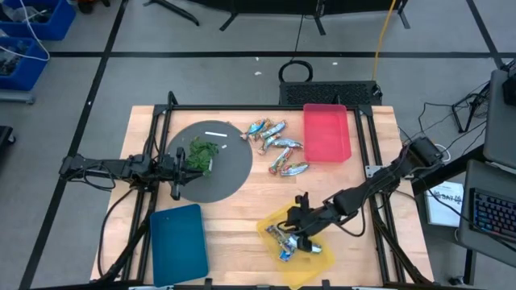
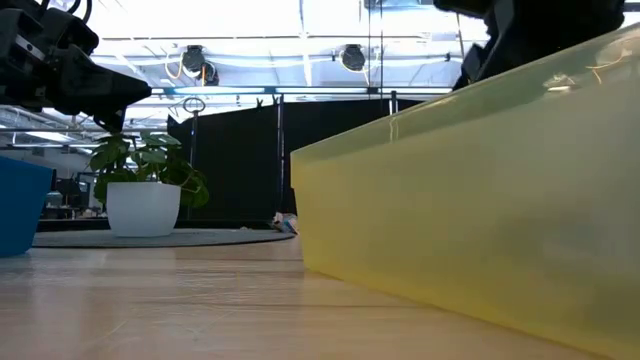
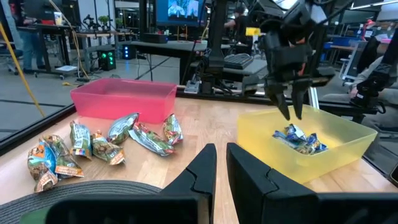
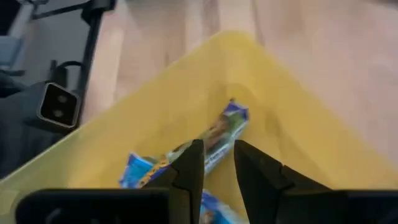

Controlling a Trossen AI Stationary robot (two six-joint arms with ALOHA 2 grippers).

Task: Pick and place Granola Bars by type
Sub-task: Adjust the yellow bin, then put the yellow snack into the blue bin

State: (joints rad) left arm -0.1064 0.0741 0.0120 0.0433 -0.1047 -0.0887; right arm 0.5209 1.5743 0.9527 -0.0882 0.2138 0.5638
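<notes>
Several granola bars (image 1: 274, 147), silvery and teal with orange-brown, lie in a loose pile (image 3: 106, 143) on the wood between the grey mat and the red bin. Blue-wrapped bars (image 3: 298, 140) lie on the floor of the yellow bin (image 1: 318, 266). My right gripper (image 3: 290, 112) hangs just above them, fingers pointing down and open by a small gap. The right wrist view shows a blue bar (image 4: 217, 137) past its empty fingers (image 4: 219, 168). My left gripper (image 1: 181, 166) waits over the grey mat's left part, open by a narrow gap (image 3: 221, 162) and empty.
A red bin (image 1: 326, 133) stands at the table's far right and a blue bin (image 1: 179, 242) at the near left. A grey round mat (image 1: 222, 173) carries a green leafy clump (image 1: 201, 153) and a small white stick (image 1: 216, 134). Bare wood lies between the bins.
</notes>
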